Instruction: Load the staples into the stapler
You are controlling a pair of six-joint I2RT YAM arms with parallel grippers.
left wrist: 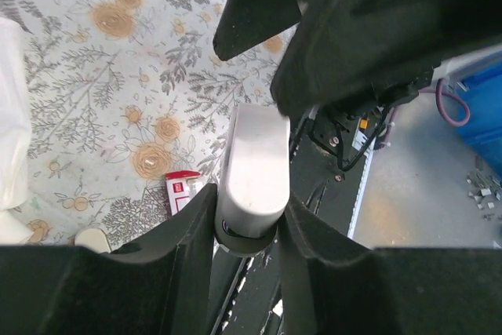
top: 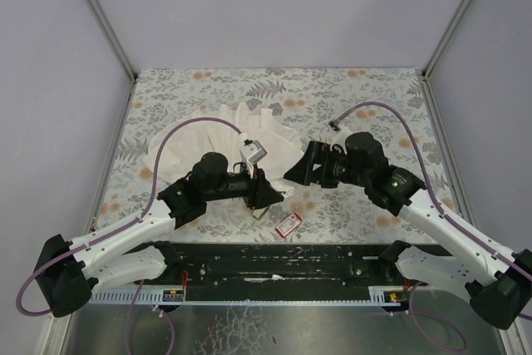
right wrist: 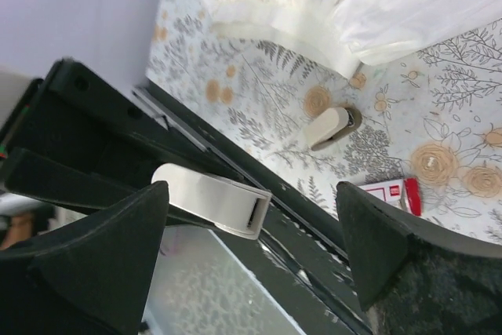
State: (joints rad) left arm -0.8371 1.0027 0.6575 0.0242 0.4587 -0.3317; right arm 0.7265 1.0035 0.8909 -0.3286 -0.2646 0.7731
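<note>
Though the overhead view shows the red staple box (top: 288, 224) lying on the table (top: 366, 89) near the front edge, the left wrist view shows the left gripper (left wrist: 251, 202) clamping the stapler (left wrist: 252, 154). In the right wrist view, the right gripper (right wrist: 251, 217) gapes near its free end. A skewed closing could wrench it loose.

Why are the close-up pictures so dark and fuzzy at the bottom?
Overhead view: evenly lit, sharp. Left wrist view: the left tool sits at the lens, black and soft; the stapler shines pale. Right wrist view: the right tool is likewise dark.
</note>
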